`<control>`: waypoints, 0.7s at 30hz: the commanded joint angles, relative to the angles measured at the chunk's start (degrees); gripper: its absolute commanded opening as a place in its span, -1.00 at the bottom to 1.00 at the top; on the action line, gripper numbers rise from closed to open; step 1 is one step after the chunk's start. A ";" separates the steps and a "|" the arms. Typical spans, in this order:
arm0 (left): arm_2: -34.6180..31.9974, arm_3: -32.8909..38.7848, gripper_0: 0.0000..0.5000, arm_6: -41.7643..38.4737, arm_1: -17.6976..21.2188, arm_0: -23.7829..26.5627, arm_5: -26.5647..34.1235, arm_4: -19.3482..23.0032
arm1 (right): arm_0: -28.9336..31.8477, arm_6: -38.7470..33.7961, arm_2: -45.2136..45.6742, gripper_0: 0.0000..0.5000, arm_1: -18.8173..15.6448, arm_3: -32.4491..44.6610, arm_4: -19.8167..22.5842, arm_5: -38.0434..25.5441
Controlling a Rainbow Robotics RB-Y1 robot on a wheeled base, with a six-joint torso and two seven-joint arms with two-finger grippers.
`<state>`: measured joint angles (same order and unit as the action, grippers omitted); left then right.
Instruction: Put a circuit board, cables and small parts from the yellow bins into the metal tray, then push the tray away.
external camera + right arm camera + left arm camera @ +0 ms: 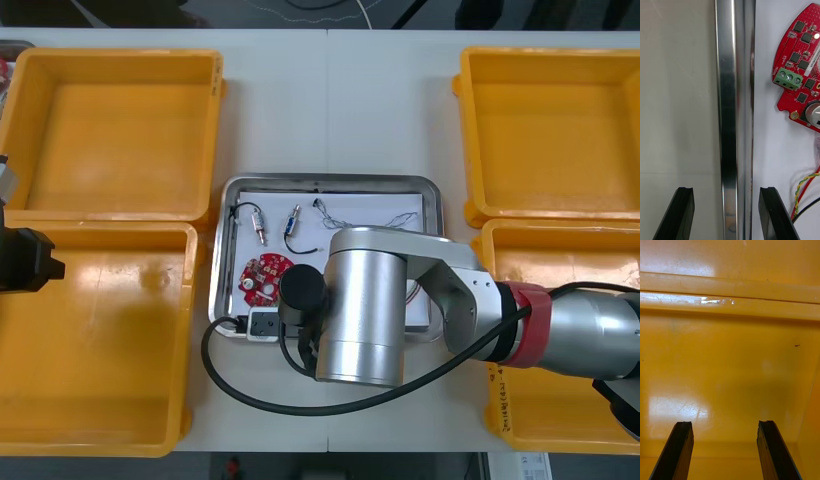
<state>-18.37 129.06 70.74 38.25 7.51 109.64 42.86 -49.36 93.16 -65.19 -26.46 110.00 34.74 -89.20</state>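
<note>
**Q:** Which step does the figure show?

**A:** Loading appears complete, and the push is in hand. The shiny metal tray (330,181) lies at the table's centre between the yellow plastic bins (110,52). It holds:
- the round red circuit board (264,278), at its near-left corner
- a black cable (232,228), along its left wall
- small metal parts (258,222), toward the far side
- a red and yellow cable (804,184), near the board

**Q:** How do the 2 grippers stand?

**A:** The right gripper (726,191) is released. Its 2 fingers are spread across the tray's near rim (728,112), 1 on the side of the light table (677,93) and 1 over the tray's white inside. Whether either touches the rim cannot be told. The left gripper (724,423), likewise spread and grasping nothing, hovers idle over the bare floor of the near-left bin (730,352).

**Q:** What does the next move call for?

**A:** Probably closing the right gripper on the rim and driving straight toward the far edge. The push should be centred enough that the tray does not swing. The inner finger should be kept off the red and yellow cable.
</note>
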 commanded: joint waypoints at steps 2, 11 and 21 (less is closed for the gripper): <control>-0.44 1.81 1.00 2.04 2.18 -1.27 0.36 0.48 | -1.97 0.97 -2.14 1.00 1.93 -1.28 -1.17 1.58; -0.44 1.81 1.00 2.04 2.18 -1.27 0.36 0.48 | -1.97 1.06 -3.98 1.00 2.64 -2.69 -5.13 1.84; -0.44 1.81 1.00 2.04 2.18 -1.27 0.36 0.48 | -1.97 0.97 -3.98 -0.79 3.78 -3.57 -6.36 1.84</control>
<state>-18.37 129.07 70.74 38.25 7.50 109.64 42.86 -49.44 93.16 -68.48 -24.30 105.80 28.91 -87.89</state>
